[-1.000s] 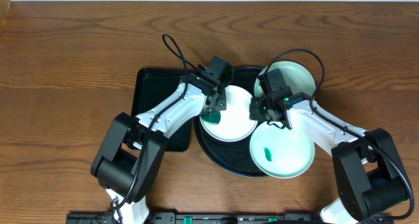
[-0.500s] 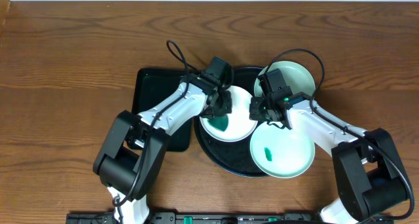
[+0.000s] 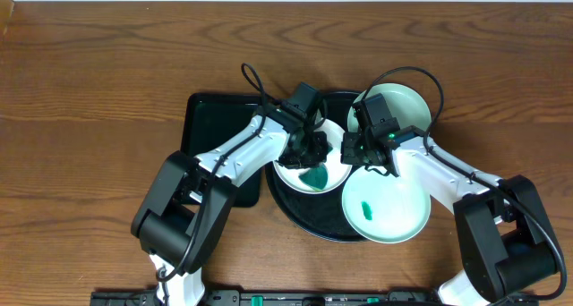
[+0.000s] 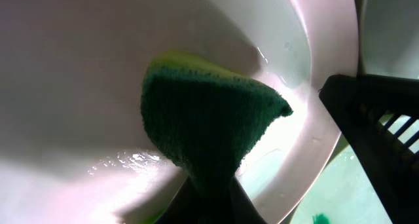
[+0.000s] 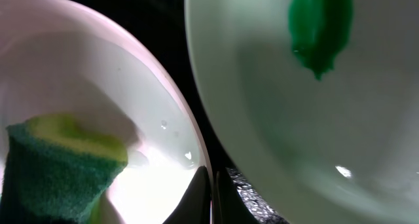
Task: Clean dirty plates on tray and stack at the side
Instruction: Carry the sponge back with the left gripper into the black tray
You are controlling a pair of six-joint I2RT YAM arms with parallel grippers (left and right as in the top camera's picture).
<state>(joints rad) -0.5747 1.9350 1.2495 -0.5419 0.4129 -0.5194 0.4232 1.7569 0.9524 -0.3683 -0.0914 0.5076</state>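
The white plate (image 3: 329, 145) lies at the left of the round black tray (image 3: 295, 206). My left gripper (image 3: 311, 160) is shut on a green sponge (image 3: 314, 175) and presses it on the white plate; the left wrist view shows the sponge (image 4: 209, 112) on the plate (image 4: 78, 73). My right gripper (image 3: 352, 152) is shut on the white plate's right rim, seen in the right wrist view (image 5: 213, 188). A mint plate (image 3: 394, 208) with a green smear (image 3: 365, 209) sits at the tray's front right. A second mint plate (image 3: 407, 105) lies at the back right.
A smaller rectangular black tray (image 3: 210, 131) lies left of the round tray, under my left arm. Bare wooden table (image 3: 89, 118) spreads to the left and behind. The two grippers are close together over the white plate.
My left gripper has slid the sponge rightward and toward the front across the white plate. My right gripper has stayed on the plate's rim.
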